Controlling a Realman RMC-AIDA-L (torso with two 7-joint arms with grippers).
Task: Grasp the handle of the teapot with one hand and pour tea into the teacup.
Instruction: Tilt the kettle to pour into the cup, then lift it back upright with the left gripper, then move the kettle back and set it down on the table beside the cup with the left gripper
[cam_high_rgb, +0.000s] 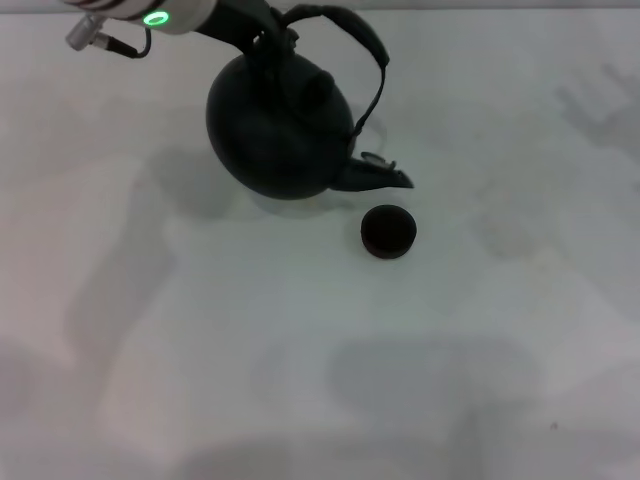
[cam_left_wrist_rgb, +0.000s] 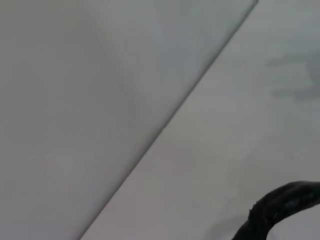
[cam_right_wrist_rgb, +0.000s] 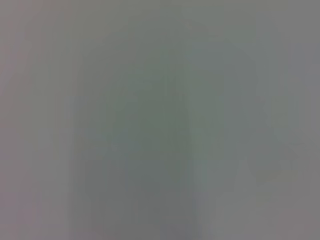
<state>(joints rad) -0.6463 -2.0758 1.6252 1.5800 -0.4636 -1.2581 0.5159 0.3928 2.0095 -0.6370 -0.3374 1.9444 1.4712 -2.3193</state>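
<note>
The matte black teapot (cam_high_rgb: 280, 135) hangs above the white table at the back, tilted with its spout (cam_high_rgb: 385, 179) pointing down to the right. The spout's tip is just above and behind the small dark teacup (cam_high_rgb: 388, 231), which stands on the table. My left gripper (cam_high_rgb: 266, 38) reaches in from the top left and is shut on the arched handle (cam_high_rgb: 360, 40) near its left end. A piece of the handle also shows in the left wrist view (cam_left_wrist_rgb: 280, 210). My right gripper is out of view; its wrist view shows only a blank grey surface.
The white table (cam_high_rgb: 300, 380) spreads wide in front of the cup and to both sides. The teapot's shadow lies on the table to its left. In the left wrist view the table's far edge (cam_left_wrist_rgb: 175, 112) runs against a grey wall.
</note>
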